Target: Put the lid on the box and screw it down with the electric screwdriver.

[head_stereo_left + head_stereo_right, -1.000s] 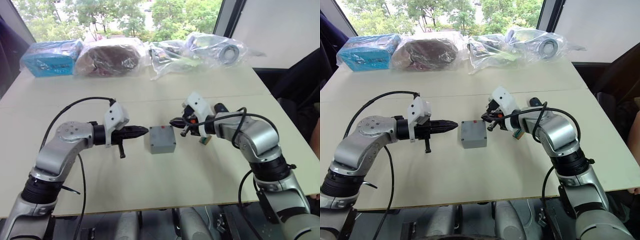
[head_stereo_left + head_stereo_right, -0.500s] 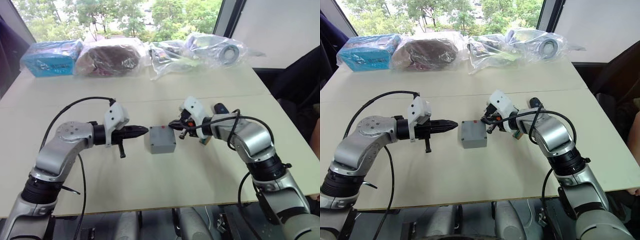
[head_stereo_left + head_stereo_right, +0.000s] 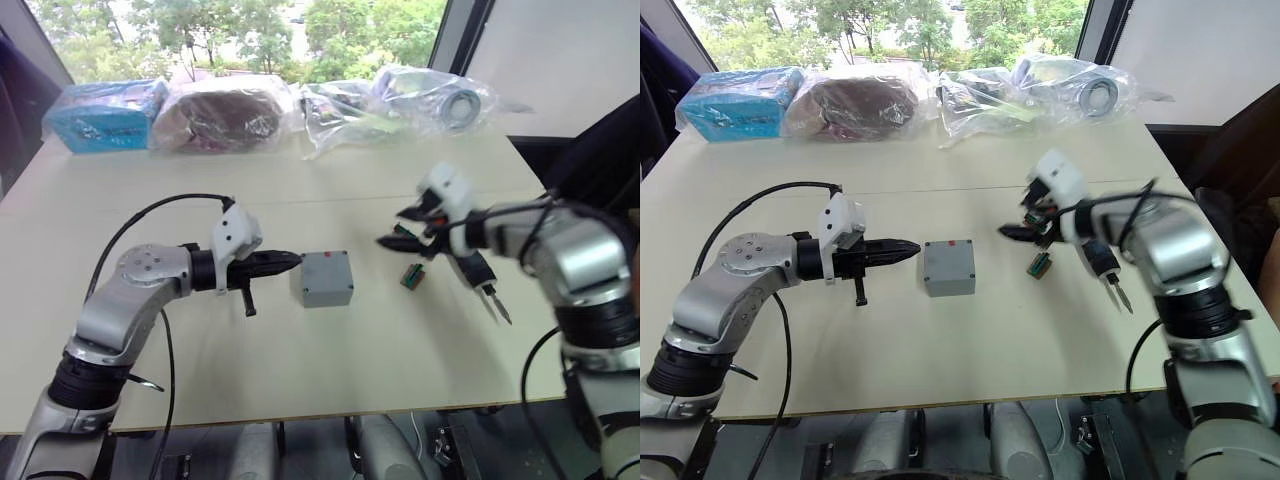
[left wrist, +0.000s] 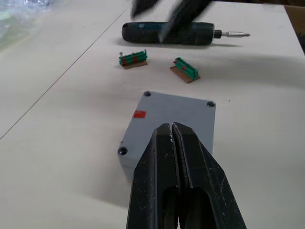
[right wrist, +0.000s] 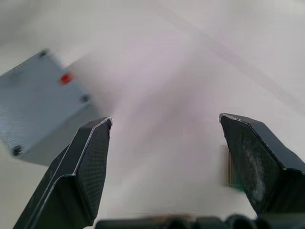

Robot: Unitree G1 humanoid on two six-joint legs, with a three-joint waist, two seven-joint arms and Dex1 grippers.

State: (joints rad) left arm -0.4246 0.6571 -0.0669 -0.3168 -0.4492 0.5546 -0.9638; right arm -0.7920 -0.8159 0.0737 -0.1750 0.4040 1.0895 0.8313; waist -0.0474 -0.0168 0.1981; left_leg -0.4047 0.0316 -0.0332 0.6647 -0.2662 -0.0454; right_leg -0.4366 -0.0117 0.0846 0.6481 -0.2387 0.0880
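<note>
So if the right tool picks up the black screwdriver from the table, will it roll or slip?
The screwdriver is a smooth round cylinder lying flat on the table, so a nudge would probably roll it. It looks rigid, so it should not bend. The thin metal bit sticks out at one end, so gripping the thick body seems safer.

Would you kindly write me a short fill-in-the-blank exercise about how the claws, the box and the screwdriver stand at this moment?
1. The left claw is ____, its tips just short of the box.
2. The right claw is ____ and holds nothing.
3. The screwdriver lies on the ____.
4. The mark on the box is ____.

Missing words: shut; open; table; red
</note>
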